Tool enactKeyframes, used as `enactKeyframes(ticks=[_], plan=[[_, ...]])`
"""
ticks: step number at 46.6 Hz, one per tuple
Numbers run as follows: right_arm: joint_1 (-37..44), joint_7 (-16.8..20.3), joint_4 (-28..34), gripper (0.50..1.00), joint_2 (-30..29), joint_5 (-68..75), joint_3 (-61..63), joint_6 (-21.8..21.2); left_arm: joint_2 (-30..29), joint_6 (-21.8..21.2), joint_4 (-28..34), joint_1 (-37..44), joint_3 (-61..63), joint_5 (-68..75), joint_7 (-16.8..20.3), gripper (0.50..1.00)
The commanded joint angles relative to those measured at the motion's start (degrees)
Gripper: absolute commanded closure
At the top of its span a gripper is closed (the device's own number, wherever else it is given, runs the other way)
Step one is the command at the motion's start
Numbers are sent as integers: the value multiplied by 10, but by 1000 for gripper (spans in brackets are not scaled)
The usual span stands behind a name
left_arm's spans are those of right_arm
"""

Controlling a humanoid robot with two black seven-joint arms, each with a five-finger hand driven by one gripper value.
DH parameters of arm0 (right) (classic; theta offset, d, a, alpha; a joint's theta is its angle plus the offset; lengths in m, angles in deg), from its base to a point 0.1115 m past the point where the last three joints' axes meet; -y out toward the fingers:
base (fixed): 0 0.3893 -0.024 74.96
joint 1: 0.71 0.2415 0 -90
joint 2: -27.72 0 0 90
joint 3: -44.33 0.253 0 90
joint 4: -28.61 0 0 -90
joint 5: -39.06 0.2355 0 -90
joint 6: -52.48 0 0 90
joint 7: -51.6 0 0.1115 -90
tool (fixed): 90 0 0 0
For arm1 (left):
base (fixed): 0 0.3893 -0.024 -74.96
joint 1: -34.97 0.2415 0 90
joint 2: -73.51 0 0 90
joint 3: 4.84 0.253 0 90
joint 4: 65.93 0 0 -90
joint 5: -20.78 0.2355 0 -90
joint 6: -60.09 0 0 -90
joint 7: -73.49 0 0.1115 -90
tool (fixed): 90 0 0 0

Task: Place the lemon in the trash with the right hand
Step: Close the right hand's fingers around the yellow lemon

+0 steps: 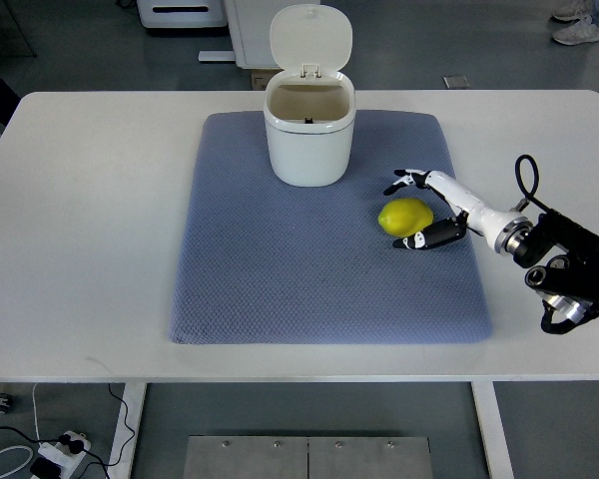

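Had right hand at lemon, fingers spread wide around it from right side, not yet closed. Judged best approach: curl fingers evenly round fruit's middle, firm enough to stop it rolling on mat, then lift clear before swinging toward trash bin. Lemon was bright yellow, oval, lying on grey mat on bench, right of white bin, near it. Bin lid stood open.

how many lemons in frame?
1. The lemon lies on the blue mat, right of the open trash bin, between the right hand's spread fingers. The bin's interior is only partly visible.
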Motion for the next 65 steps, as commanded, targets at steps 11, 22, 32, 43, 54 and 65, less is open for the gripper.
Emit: enactKeyframes(ticks=[11,22,32,43,54,65], plan=[[-1,0,-15,668,0,0,-1,0,0,0,0,0,0,0,0,500],[-1,-1,-14,766,0,1,-10,0,0,0,0,0,0,0,0,500],[6,-1,-12,877,0,2,-10,-1,0,1,0,0,0,0,0,500],[16,-5,-10,1000,0,4,-9,-1,0,0,0,0,0,0,0,500],[17,-8,-9,1000,0,7,-9,-1,0,0,0,0,0,0,0,500],[18,-17,-8,1000,14,10,-1,-1,0,0,0,0,0,0,0,500]])
